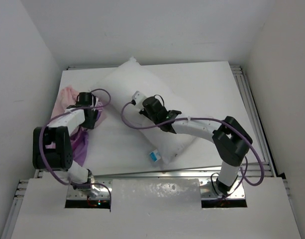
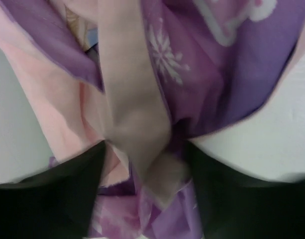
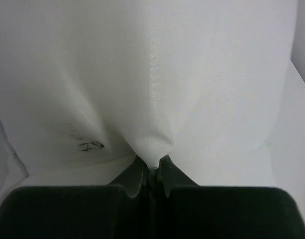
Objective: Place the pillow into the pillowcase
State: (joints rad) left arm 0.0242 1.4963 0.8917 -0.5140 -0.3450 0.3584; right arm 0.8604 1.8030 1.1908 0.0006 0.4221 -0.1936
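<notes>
The plump white pillow [image 1: 137,84] lies slantwise across the middle of the table, its blue-and-white tag [image 1: 154,156] at the near corner. My right gripper [image 1: 138,99] rests on top of it. In the right wrist view that gripper [image 3: 152,169] is shut, pinching a peak of the pillow's [image 3: 152,74] white cloth. The pillowcase [image 1: 67,97], pink and purple, lies crumpled at the table's left edge. My left gripper [image 1: 91,118] is down on it. In the left wrist view a thick bunch of the snowflake-printed pillowcase [image 2: 217,64] fills the space between the left gripper's [image 2: 145,189] dark fingers, which are closing on it.
White walls close in the table on the left, back and right. A metal rail [image 1: 249,99] runs along the table's right edge. Part of the pillowcase lies along the left edge by the left arm's base [image 1: 52,147].
</notes>
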